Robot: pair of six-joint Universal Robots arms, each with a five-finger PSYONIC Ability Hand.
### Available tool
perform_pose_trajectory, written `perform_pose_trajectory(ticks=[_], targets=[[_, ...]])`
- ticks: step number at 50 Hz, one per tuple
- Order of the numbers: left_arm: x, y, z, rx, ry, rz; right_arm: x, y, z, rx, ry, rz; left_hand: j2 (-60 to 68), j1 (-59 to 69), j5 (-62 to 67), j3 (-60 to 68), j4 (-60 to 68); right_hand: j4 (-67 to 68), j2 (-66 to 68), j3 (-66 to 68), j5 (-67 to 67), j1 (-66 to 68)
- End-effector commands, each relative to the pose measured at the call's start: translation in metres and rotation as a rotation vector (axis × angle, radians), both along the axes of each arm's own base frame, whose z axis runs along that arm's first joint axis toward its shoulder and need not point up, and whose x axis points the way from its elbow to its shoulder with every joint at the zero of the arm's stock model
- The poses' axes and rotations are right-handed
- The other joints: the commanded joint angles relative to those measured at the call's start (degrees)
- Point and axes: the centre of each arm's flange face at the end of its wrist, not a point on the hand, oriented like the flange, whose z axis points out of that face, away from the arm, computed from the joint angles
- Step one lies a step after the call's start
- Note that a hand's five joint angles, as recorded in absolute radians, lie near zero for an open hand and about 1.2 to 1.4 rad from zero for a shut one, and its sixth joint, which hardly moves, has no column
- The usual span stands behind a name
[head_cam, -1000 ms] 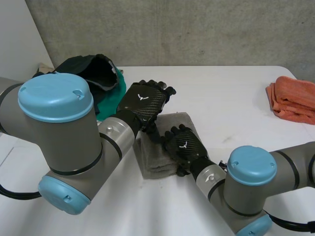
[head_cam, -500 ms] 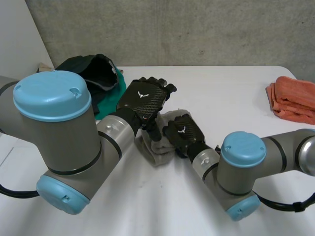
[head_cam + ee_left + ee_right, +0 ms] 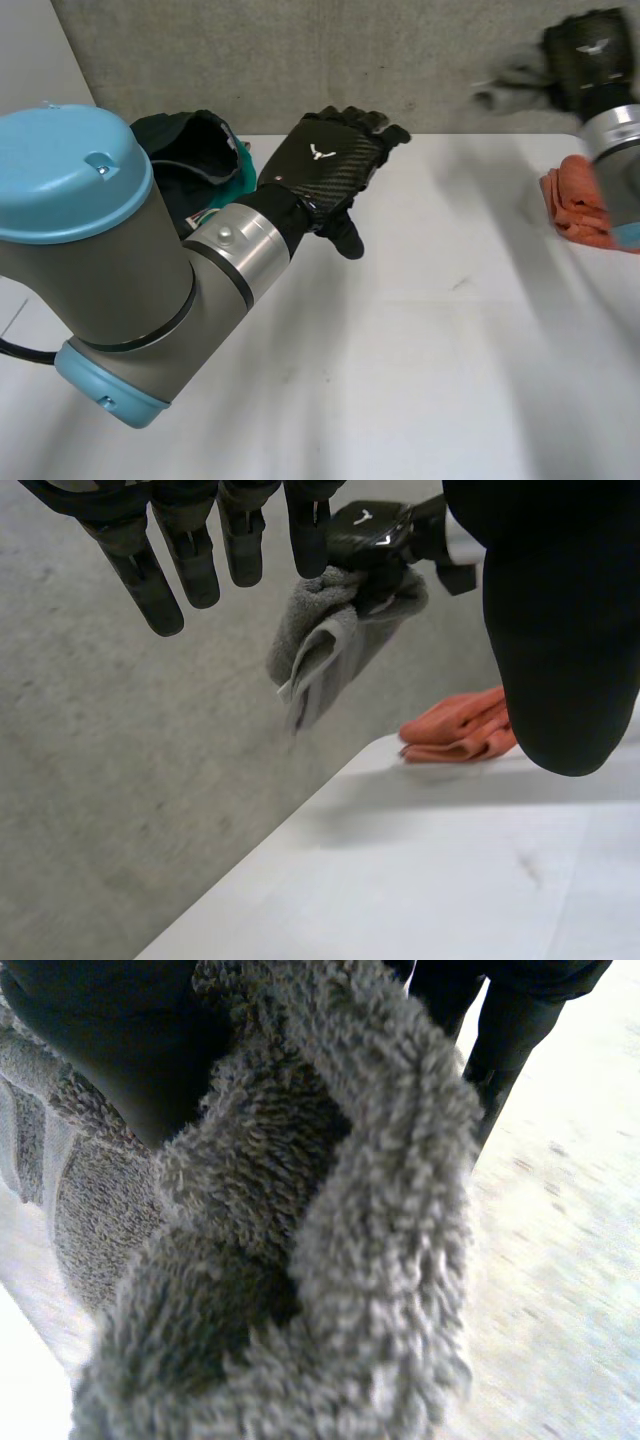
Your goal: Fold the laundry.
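Note:
A folded grey towel point(image 3: 508, 76) hangs in the air above the table's far right, and my right hand point(image 3: 590, 48) is shut on its upper edge. In the left wrist view the right hand point(image 3: 382, 538) pinches the towel point(image 3: 330, 640) beyond my left fingertips. The right wrist view has the towel's point(image 3: 330, 1220) pile bunched against the palm point(image 3: 100, 1040). My left hand point(image 3: 335, 165) hovers open over the table's far middle, its fingers point(image 3: 150, 575) straight and holding nothing.
A folded orange towel point(image 3: 582, 205) lies at the table's right edge, below the raised right hand, also seen as an orange towel point(image 3: 458, 730). A heap of dark and green laundry point(image 3: 200, 150) sits at the far left. The white table point(image 3: 420, 380) lies bare in front.
My right hand closed on the grey towel, lifted it from the table's middle and swung it up to the far right. My left hand came off the towel and rose a little.

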Motion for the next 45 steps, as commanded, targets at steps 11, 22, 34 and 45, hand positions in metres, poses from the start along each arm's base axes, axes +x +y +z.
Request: perform_pose_trajectory(ticks=[11, 22, 34, 45], targets=[[-0.007, 0.014, -0.009, 0.023, -0.019, -0.085, -0.157, -0.089, -0.138, 0.167, -0.013, -0.062, -0.99, -0.93, -1.49, -0.81, -0.61, 11.48, 15.0, 13.9, 18.86, 22.91], [-0.007, 0.014, -0.017, 0.038, -0.032, -0.085, -0.178, -0.082, -0.199, 0.248, 0.007, -0.058, -0.99, -0.93, -1.49, -0.81, -0.61, 11.48, 15.0, 13.9, 18.86, 22.91], [-0.006, 0.012, -0.015, 0.034, -0.028, -0.078, -0.178, -0.058, -0.129, 0.25, 0.015, -0.151, -0.82, -0.76, -1.32, -0.64, -0.44, -58.52, -55.0, -56.1, -51.14, -47.09], [-0.004, 0.014, -0.01, 0.027, -0.022, -0.078, -0.243, -0.023, -0.067, 0.381, -0.006, -0.476, -0.99, -0.93, -1.48, -0.8, -0.61, -58.52, -55.0, -56.1, -51.14, -47.09]])
